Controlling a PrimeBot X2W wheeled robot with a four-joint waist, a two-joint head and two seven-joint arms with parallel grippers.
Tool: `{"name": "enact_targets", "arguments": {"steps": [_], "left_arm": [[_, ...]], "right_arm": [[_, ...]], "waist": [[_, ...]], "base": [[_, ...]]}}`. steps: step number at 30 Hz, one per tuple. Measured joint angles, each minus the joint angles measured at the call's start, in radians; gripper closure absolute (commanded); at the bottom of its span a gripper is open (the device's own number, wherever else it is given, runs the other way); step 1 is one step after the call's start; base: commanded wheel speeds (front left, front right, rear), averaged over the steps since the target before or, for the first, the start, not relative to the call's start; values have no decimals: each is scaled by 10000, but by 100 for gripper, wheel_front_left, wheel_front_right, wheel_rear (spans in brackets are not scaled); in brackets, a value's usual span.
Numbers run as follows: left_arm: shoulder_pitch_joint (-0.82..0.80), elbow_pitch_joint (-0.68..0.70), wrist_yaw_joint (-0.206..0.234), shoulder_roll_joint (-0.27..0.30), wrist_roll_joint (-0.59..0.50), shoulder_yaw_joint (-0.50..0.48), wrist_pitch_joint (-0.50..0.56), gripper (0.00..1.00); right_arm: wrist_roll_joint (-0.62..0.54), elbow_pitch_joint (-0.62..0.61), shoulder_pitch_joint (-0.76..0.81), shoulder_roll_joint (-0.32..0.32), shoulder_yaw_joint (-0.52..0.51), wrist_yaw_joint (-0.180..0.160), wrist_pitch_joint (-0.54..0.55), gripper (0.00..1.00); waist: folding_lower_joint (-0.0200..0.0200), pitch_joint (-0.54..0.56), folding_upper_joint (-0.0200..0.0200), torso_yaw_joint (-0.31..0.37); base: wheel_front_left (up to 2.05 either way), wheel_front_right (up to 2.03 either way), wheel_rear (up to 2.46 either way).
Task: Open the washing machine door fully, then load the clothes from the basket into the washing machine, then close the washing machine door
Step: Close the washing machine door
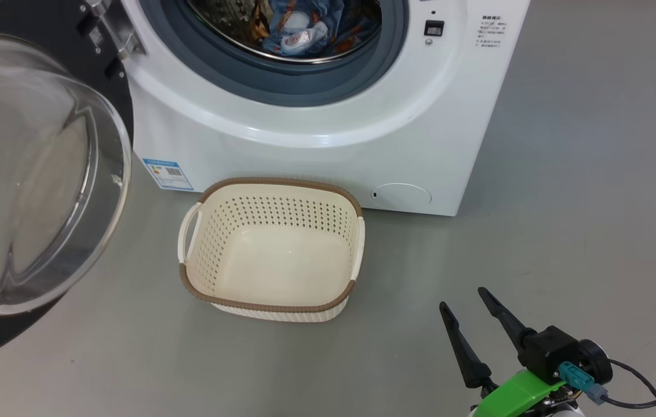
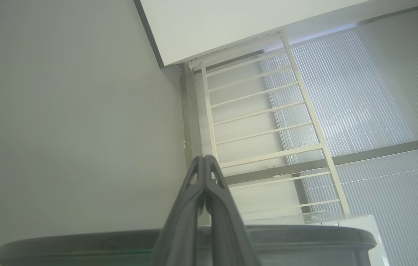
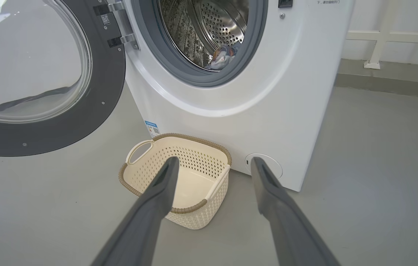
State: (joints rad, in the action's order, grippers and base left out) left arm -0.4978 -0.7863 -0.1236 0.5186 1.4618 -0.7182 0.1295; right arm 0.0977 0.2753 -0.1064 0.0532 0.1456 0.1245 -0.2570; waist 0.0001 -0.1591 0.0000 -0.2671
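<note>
The white washing machine (image 1: 316, 150) (image 3: 268, 92) stands with its door (image 1: 32, 174) (image 3: 46, 74) swung wide to the left, glass bowl facing out. Light blue printed clothes (image 1: 299, 26) (image 3: 223, 57) lie inside the steel drum. On the floor before the machine sits the cream basket (image 1: 273, 249) (image 3: 179, 177), with nothing in it. My right gripper (image 1: 464, 301) (image 3: 212, 164) is open and holds nothing, low at the right, a short way back from the basket. My left gripper (image 2: 204, 159) is shut with nothing in it, pointing up toward a wall and a window.
Grey floor (image 1: 565, 231) lies to the right of the machine and around the basket. A pale railing (image 3: 382, 40) runs along the wall behind the machine's right side. A dark curved edge (image 2: 305, 236) crosses the bottom of the left wrist view.
</note>
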Motion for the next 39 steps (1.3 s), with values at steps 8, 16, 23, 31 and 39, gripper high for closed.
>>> {"name": "enact_targets", "arguments": {"steps": [8,16,23,31,39], "left_arm": [[0,-8,0,-35,144,167,487,100],[1,4,0,-115,531,240,1099,100],[48,23,0,-69,834,224,1919,100],[275,244,-2,-105,1212,286,2987,100],[645,792,-2,-299,1565,334,4238,100]], "right_arm": [[2,25,-38,12,-10,0,0,0],[4,117,-230,21,2,0,0,0],[8,161,-230,23,4,0,2,0],[107,205,-228,25,0,0,0,0],[219,232,-227,25,2,0,0,0]], "waist": [[0,-136,0,2],[-1,-157,0,-19],[-1,-141,0,-31],[-1,-115,0,-92],[-1,-83,0,-204]], "base": [[0,0,0],[0,0,0],[0,0,0],[0,0,0],[0,0,0]]}}
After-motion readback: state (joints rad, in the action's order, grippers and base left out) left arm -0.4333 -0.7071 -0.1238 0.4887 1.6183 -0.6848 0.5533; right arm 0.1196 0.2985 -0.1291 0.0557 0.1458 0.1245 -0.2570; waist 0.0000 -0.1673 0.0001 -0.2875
